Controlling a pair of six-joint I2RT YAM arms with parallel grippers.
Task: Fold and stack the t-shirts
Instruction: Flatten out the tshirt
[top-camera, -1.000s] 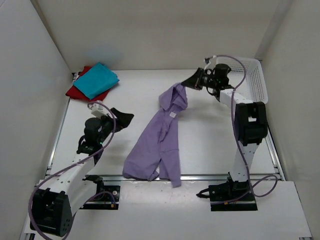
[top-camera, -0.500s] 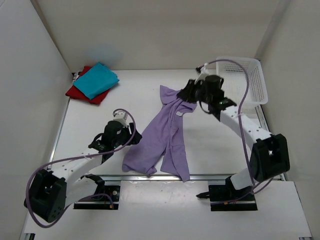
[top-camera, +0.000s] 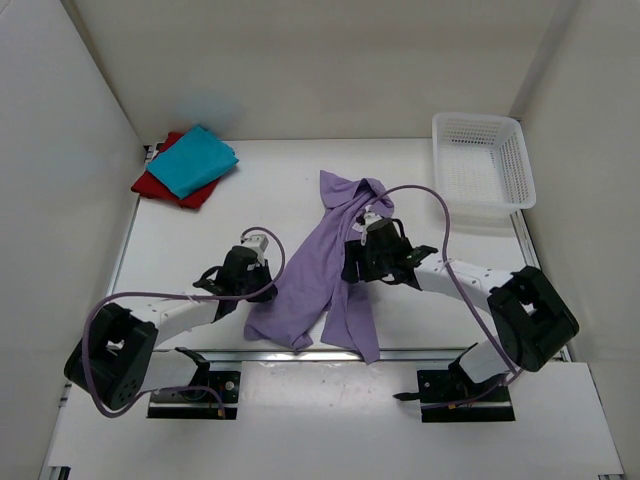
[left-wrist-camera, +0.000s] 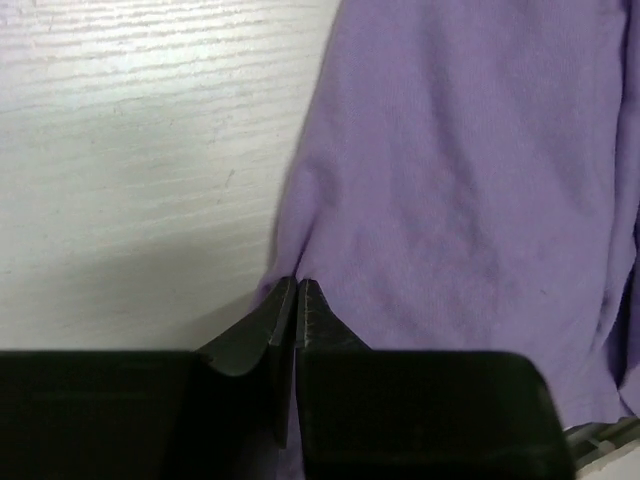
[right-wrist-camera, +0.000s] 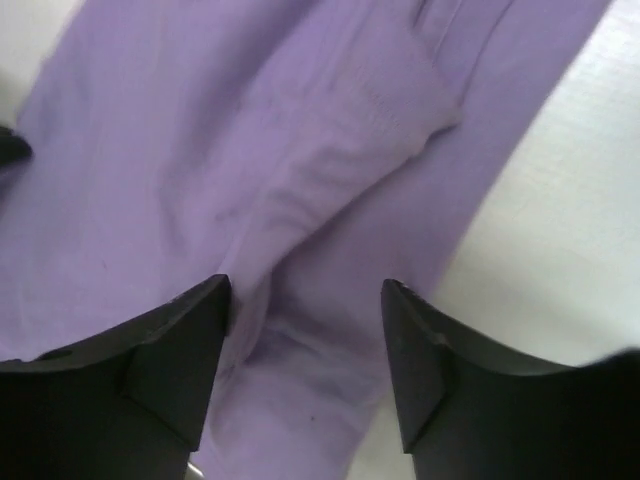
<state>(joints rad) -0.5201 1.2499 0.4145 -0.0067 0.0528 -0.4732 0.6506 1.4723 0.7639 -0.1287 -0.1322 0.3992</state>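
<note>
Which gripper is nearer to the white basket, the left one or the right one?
Right. The right gripper hovers open over the lilac shirt, near-left of the basket; the left gripper pinches that shirt's left edge, farther away.

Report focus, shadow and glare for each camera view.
Top external: even light, sharp throughout, only faint shadows under the lilac shirt. Left wrist: cloth weave crisp, left gripper a featureless black, its shadow darkening the table beside it. Right wrist: cloth slightly soft, bare table washed out at the right.

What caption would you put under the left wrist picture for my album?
The left gripper pinches the edge of the purple shirt lying on the white table.
</note>
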